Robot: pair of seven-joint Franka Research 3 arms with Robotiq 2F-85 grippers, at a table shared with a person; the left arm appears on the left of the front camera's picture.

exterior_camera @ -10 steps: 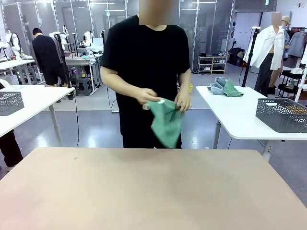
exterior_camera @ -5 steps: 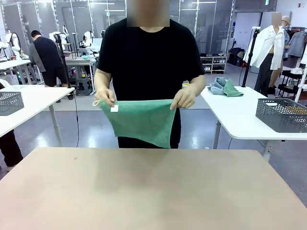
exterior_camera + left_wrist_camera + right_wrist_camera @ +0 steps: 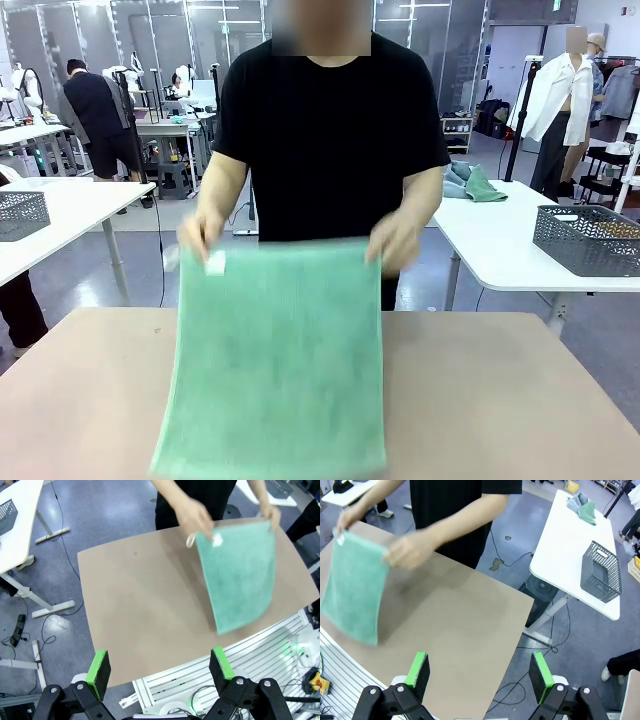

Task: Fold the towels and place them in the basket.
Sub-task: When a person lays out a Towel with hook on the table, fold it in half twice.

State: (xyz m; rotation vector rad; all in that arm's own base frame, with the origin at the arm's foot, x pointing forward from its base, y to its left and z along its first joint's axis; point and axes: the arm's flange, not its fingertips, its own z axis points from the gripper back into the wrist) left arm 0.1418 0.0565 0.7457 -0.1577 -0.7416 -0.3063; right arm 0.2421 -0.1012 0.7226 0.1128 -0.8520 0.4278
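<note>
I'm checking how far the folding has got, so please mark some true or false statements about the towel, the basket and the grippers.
1. The person grips the mint green towel at its upper corners, with one hand and the other hand. True.
2. The towel lies folded in the basket. False: it is spread open in the person's hands, over the brown table.
3. The left gripper and the right gripper are open and hold nothing. True.
4. The basket stands on the brown table. False: it stands on a white table off to the side.
</note>
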